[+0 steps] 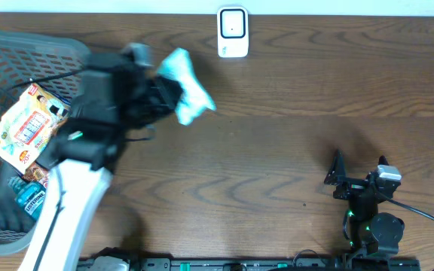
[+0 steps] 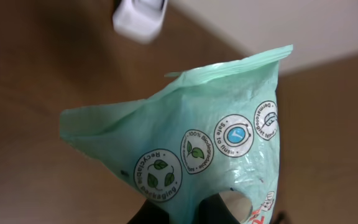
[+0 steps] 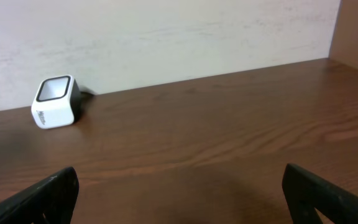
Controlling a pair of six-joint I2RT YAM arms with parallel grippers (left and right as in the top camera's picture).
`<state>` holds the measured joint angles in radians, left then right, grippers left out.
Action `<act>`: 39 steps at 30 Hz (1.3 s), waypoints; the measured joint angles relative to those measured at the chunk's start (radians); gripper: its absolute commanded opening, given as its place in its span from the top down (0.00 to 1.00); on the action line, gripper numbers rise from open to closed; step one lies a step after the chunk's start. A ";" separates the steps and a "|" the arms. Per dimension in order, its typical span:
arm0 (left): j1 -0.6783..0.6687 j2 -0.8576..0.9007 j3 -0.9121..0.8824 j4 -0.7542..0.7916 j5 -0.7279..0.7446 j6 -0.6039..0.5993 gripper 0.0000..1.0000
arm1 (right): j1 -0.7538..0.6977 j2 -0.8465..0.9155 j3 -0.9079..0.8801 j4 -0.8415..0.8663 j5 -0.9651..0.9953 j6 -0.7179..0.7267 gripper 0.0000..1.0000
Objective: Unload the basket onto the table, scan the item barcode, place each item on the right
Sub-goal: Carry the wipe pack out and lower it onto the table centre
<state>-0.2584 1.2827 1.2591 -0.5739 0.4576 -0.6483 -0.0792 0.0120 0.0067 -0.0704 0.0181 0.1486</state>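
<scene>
Left hand (image 1: pixel 168 96) is clamped on a crinkly mint-green plastic pouch (image 1: pixel 187 86), holding it up over the dark brown wood tabletop (image 1: pixel 292 150); the arm is motion-blurred in the overhead view. The pouch sits left of and slightly nearer than the small white box-shaped barcode scanner (image 1: pixel 233 31), which stands at the far edge of the tabletop, apart from the pouch. In the left wrist view the pouch (image 2: pixel 204 143) fills the frame, showing round printed eco badges and a punched hang hole near the bottom; the scanner (image 2: pixel 140 17) shows blurred at the top, beyond the pouch. No barcode can be made out on the visible face.

Right hand (image 1: pixel 356 177) is held still above the near right of the tabletop, fingers (image 3: pixel 48 193) spread wide apart, holding nothing; its camera sees the scanner (image 3: pixel 55 101) far off to the left.

A grey plastic mesh basket (image 1: pixel 6 53) at the left edge holds snack packets (image 1: pixel 25 124).
</scene>
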 measured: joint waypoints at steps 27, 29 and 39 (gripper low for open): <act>-0.397 0.599 -0.002 0.135 -0.182 -0.012 0.92 | 0.000 0.000 0.000 0.000 0.000 0.000 0.01; -0.410 0.599 -0.002 0.131 -0.211 -0.008 0.92 | 0.000 0.000 0.000 0.000 0.000 0.000 0.01; -0.471 0.599 -0.006 0.131 -0.377 -0.009 0.91 | 0.000 0.000 0.000 0.000 0.000 0.000 0.01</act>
<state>-0.7296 1.8820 1.2530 -0.4431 0.0803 -0.6575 -0.0792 0.0120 0.0067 -0.0704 0.0181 0.1486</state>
